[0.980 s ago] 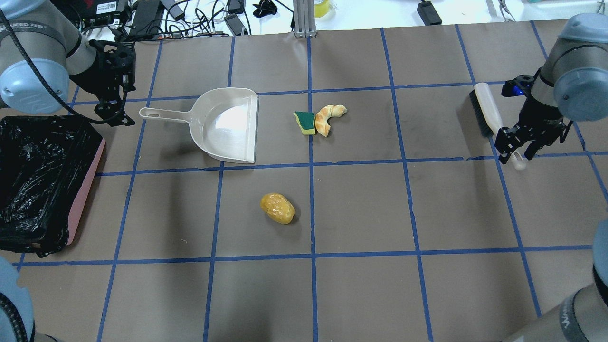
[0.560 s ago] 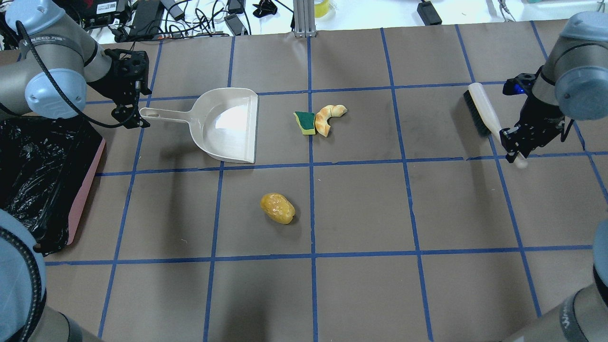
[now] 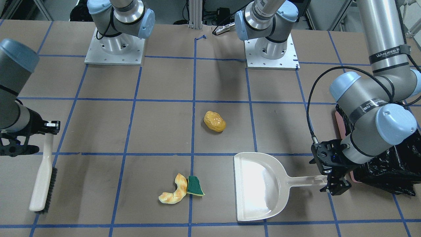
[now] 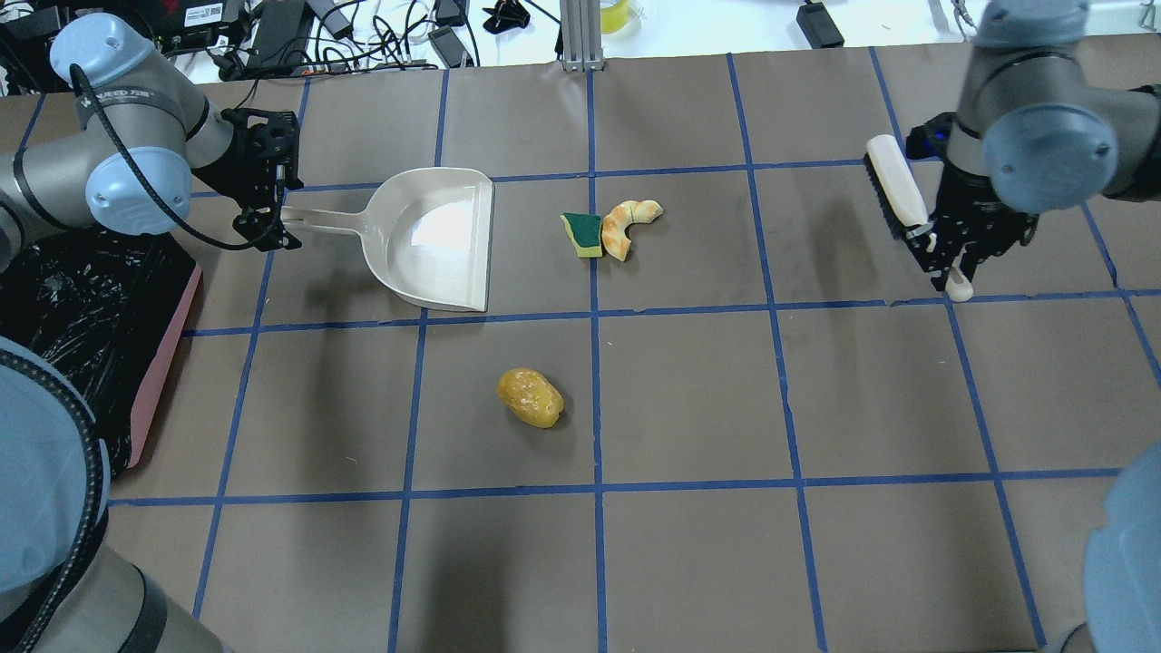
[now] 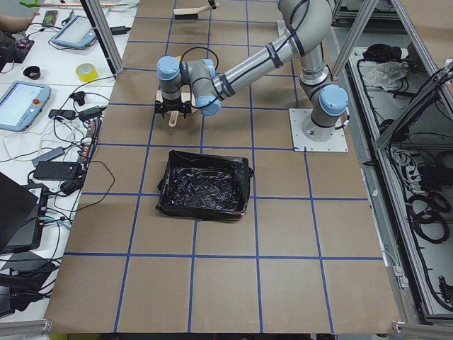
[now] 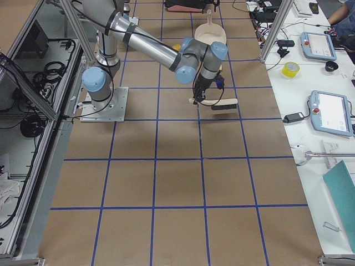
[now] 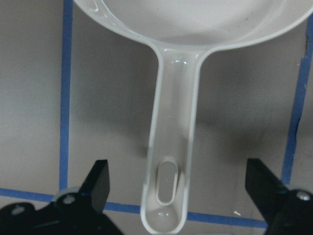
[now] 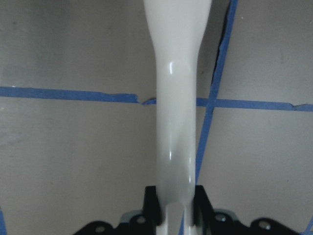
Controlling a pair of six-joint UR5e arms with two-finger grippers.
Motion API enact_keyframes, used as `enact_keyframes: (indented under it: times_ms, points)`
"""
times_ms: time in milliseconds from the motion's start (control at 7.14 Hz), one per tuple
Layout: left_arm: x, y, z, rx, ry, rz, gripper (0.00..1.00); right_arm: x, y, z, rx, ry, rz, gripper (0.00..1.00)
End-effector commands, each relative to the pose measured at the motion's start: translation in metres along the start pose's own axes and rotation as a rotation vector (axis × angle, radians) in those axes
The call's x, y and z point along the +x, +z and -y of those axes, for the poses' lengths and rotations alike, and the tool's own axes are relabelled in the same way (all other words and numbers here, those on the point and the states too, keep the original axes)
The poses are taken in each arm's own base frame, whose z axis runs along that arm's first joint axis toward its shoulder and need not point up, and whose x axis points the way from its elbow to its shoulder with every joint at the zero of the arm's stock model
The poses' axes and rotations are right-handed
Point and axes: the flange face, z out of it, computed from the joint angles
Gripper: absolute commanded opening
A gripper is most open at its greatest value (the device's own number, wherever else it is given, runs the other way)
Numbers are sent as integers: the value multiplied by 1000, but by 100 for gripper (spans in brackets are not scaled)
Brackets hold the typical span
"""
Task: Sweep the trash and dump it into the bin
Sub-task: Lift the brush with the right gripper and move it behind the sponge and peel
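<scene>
Brown papered table (image 4: 689, 399), blue tape grid (image 4: 689, 490); cable clutter (image 4: 363, 27) beyond dustpan (image 4: 435, 240). Astride its handle, left gripper (image 7: 178, 183) spread wide; right gripper (image 8: 174, 205) clamped on brush (image 4: 893, 190). Partly cut off: bin (image 4: 159, 363).

Left gripper (image 4: 283, 219) reached dustpan (image 4: 440, 240) handle; right gripper (image 4: 948, 263) (clamping brush (image 4: 893, 186)) shifted.

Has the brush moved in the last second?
Yes. The brush, in the right gripper, shifted toward the sponge wedge; its head now crosses the blue tape line.
</scene>
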Motion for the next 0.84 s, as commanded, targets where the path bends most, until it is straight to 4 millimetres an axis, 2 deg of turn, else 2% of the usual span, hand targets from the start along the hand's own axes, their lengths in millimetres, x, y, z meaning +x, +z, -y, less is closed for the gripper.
enact_keyframes:
  times_ms: [0, 140, 280, 420, 700]
  points:
    - [1, 12, -1, 3, -47, -27, 100, -112, -20, 16, 40, -17, -84, 0]
    - [2, 16, -2, 2, -51, -35, 100, -162, -22, 26, 36, -44, -97, 0]
    - [2, 15, -1, 5, -48, -33, 100, -219, -25, 33, 37, 0, -102, 0]
    - [2, 18, -1, 8, -44, -34, 92, -260, -26, 44, 32, 66, -22, 0]
    - [2, 20, 3, 32, -36, -27, 59, -302, -14, 45, -3, 105, 49, 0]
